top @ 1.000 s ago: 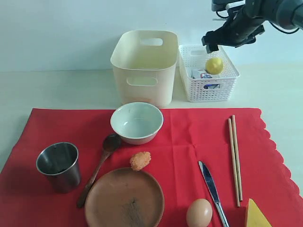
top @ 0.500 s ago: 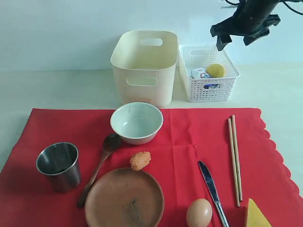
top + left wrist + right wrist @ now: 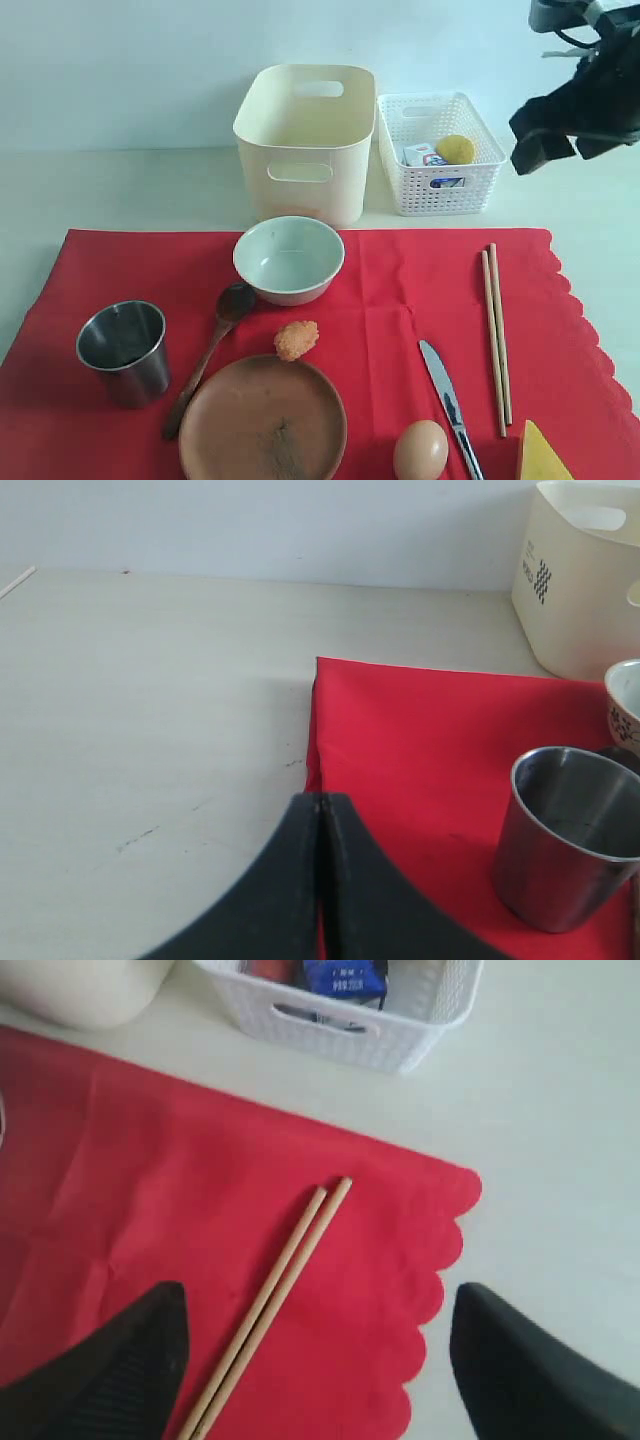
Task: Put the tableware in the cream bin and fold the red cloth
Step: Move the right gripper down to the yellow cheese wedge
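The red cloth [image 3: 400,290] lies flat with the pale bowl [image 3: 289,258], steel cup [image 3: 123,350], wooden spoon [image 3: 205,360] and brown plate [image 3: 263,420] on it. Behind the bowl stands the cream bin [image 3: 305,140]; nothing shows inside it. My right gripper [image 3: 565,145] hangs open and empty, high over the table right of the white basket; its wrist view has the jaws [image 3: 318,1300] wide over the cloth's scalloped edge [image 3: 440,1260]. My left gripper [image 3: 320,810] is shut on nothing, well above the table.
A white lattice basket [image 3: 440,195] beside the bin holds a lemon [image 3: 456,149] and a milk carton [image 3: 425,155]. Also on the cloth are chopsticks [image 3: 497,330], a knife [image 3: 445,395], an egg [image 3: 420,450], a cheese wedge [image 3: 543,455] and an orange morsel [image 3: 297,340].
My right arm has swung from above the white basket out to the right and higher. The lemon has settled in the basket. The left gripper has not moved.
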`<state>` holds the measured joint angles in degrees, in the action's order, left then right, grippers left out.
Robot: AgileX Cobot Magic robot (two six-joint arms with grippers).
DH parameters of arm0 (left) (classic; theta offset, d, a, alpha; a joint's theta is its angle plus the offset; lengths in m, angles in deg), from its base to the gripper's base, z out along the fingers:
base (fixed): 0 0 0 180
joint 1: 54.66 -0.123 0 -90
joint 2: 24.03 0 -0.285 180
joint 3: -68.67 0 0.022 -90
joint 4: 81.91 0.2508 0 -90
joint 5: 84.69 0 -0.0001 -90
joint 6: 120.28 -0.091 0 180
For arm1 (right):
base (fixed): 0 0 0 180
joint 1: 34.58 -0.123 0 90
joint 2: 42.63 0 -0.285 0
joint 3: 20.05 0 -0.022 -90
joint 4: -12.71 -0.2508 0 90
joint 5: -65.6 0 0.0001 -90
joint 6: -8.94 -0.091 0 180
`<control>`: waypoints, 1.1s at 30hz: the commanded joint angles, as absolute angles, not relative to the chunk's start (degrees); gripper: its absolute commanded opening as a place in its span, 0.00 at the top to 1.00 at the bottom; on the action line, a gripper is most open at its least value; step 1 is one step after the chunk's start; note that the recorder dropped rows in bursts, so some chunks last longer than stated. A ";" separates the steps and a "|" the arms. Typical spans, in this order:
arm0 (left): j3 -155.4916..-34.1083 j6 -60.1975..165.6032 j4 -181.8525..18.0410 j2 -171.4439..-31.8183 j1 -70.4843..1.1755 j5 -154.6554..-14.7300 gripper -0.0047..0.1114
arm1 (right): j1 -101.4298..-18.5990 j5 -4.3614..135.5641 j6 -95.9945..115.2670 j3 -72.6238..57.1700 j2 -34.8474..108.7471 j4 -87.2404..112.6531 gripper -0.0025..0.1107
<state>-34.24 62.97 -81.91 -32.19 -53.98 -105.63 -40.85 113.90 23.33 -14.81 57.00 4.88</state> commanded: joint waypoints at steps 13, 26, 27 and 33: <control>-34.11 63.21 -82.27 -31.82 -54.04 -104.99 0.96 | -40.63 113.35 16.29 12.52 38.01 2.13 0.37; -34.11 63.21 -82.27 -31.82 -54.04 -104.99 0.96 | -52.82 111.39 7.05 19.21 38.12 6.37 0.37; -34.11 63.21 -82.27 -31.82 -54.04 -104.99 0.96 | -53.91 111.89 5.25 19.21 38.60 7.72 0.37; -34.11 63.21 -82.27 -31.82 -54.04 -104.99 0.96 | -58.69 112.83 -2.87 19.21 42.64 11.73 0.37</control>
<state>-34.24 62.97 -81.91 -32.19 -53.98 -105.63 -56.82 112.68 0.95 18.86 40.82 9.82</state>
